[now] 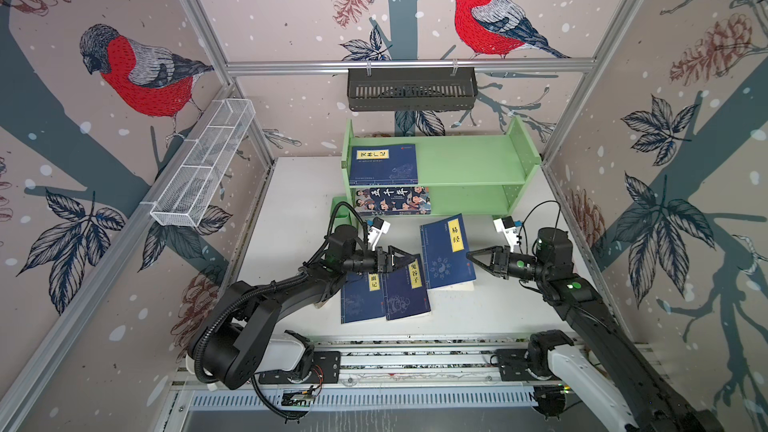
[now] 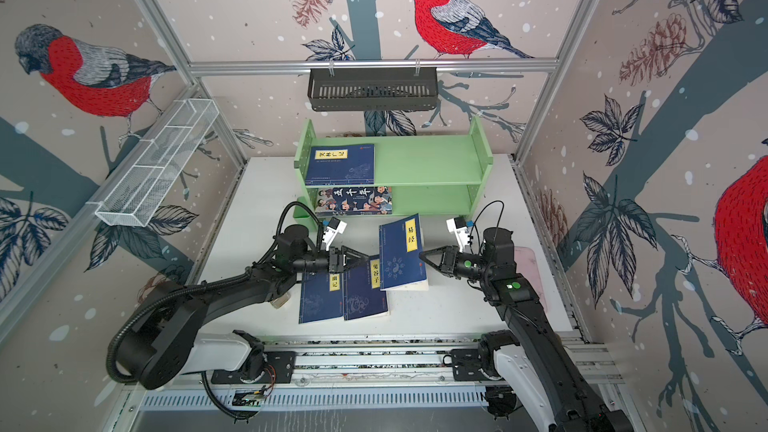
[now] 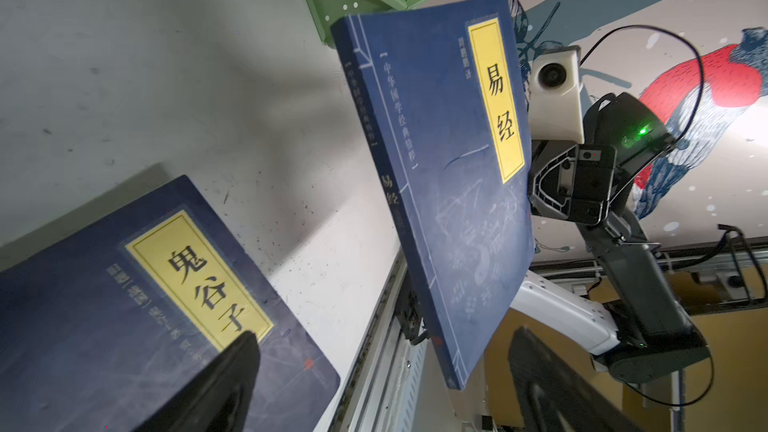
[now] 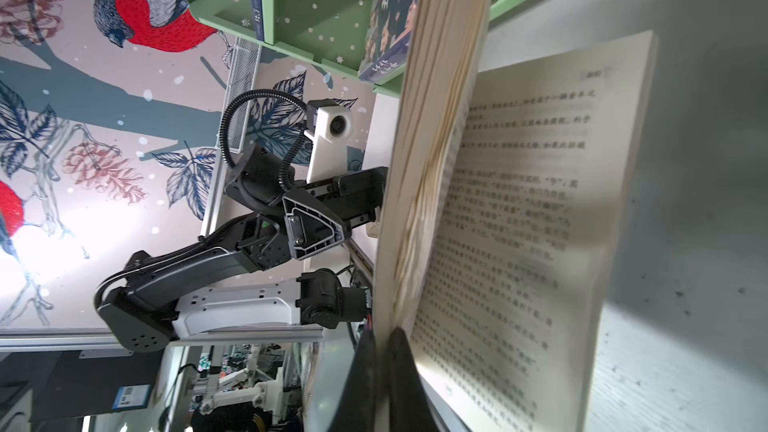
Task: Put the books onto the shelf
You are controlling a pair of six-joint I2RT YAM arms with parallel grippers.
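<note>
Spread wide, the left gripper hovered over the 鬼谷子 book, its arm half-hiding another navy book, while the right gripper pinched the tilted 易经 book by its edge, centre frame, below the green shelf.

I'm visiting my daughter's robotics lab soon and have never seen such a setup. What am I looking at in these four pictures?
These are two black robot arms on a white table, each ending in a two-fingered gripper. Two pictures look down from overhead on the whole scene; the other two come from small cameras on the arms' wrists, so they look tilted. The right gripper is shut on the edge of a navy book, raised at a tilt with a page hanging open. The left gripper is open above two more navy books lying overlapped on the table. The green shelf already holds one navy book on its upper tier and a cartoon-cover book on its lower one.
</note>
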